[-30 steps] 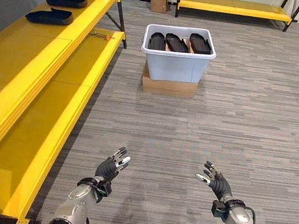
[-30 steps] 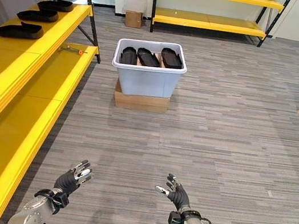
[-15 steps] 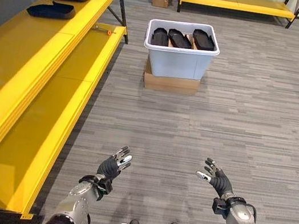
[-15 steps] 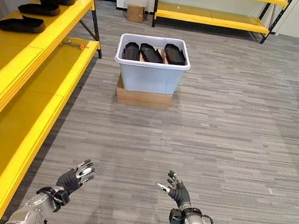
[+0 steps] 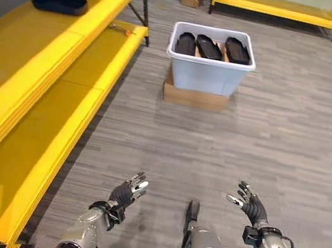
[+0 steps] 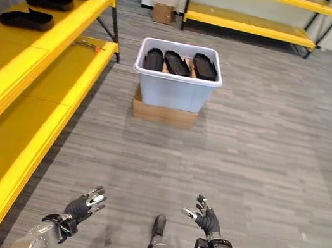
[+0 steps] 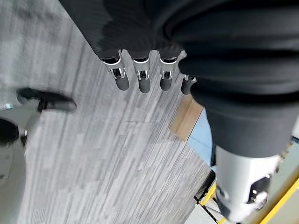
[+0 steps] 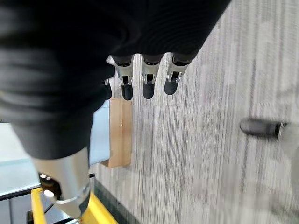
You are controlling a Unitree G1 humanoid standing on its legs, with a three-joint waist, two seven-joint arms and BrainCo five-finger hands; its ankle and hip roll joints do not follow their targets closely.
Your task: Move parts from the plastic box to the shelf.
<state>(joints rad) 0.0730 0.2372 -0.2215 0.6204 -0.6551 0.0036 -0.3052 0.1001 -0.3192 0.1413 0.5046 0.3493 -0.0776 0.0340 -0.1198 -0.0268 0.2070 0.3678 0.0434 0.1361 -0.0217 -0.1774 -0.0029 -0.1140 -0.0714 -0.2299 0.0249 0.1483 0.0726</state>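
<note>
A pale plastic box (image 5: pixel 207 73) stands on a flat cardboard carton (image 5: pixel 196 97) on the carpet ahead, with three black parts (image 5: pixel 210 47) lying side by side inside. Three more black parts (image 5: pixel 61 3) rest on the upper board of the yellow shelf (image 5: pixel 28 67) at my left. My left hand (image 5: pixel 124 194) and right hand (image 5: pixel 250 206) hover well above the floor, far short of the box. Both are open with relaxed fingers (image 7: pixel 140 77) and hold nothing.
The yellow shelf's lower board (image 5: pixel 88 91) runs along the left, with a small tool (image 5: pixel 120 27) on its far end. Another yellow rack (image 6: pixel 254 27) stands against the back wall, a small cardboard box (image 6: pixel 163 13) beside it. Grey carpet (image 5: pixel 247 138) lies between me and the plastic box.
The camera has moved forward and tipped down, so the box and shelf sit differently in view. Both hands stay open, lower in the picture.
</note>
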